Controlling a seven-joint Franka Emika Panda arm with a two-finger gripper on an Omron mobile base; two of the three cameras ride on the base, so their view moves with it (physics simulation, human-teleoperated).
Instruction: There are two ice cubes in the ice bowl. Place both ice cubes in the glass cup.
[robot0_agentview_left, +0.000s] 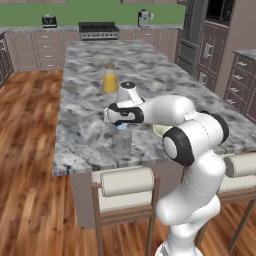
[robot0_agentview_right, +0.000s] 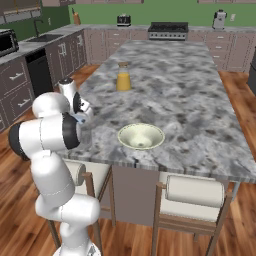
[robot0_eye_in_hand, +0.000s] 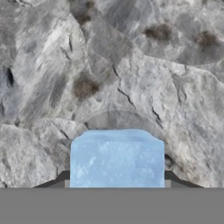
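— Hand view first: my gripper (robot0_eye_in_hand: 117, 186) is clamped on an ice cube (robot0_eye_in_hand: 117, 157); under it I see a curved rim, the glass (robot0_eye_in_hand: 117, 118), I judge.

— And from the base?

— Left base view has the cube (robot0_agentview_left: 121, 127) just above the glass (robot0_agentview_left: 121, 141) (faint on the marble counter (robot0_agentview_left: 90, 75)); the bowl (robot0_agentview_right: 141, 136) sits well apart; whether a cube remains there I cannot tell.

— Next?

— Centre over the mouth, lower slightly, let go.

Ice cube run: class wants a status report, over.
Gripper shut on ice cube, above glass cup. Ice bowl looks empty. Nothing in the way.
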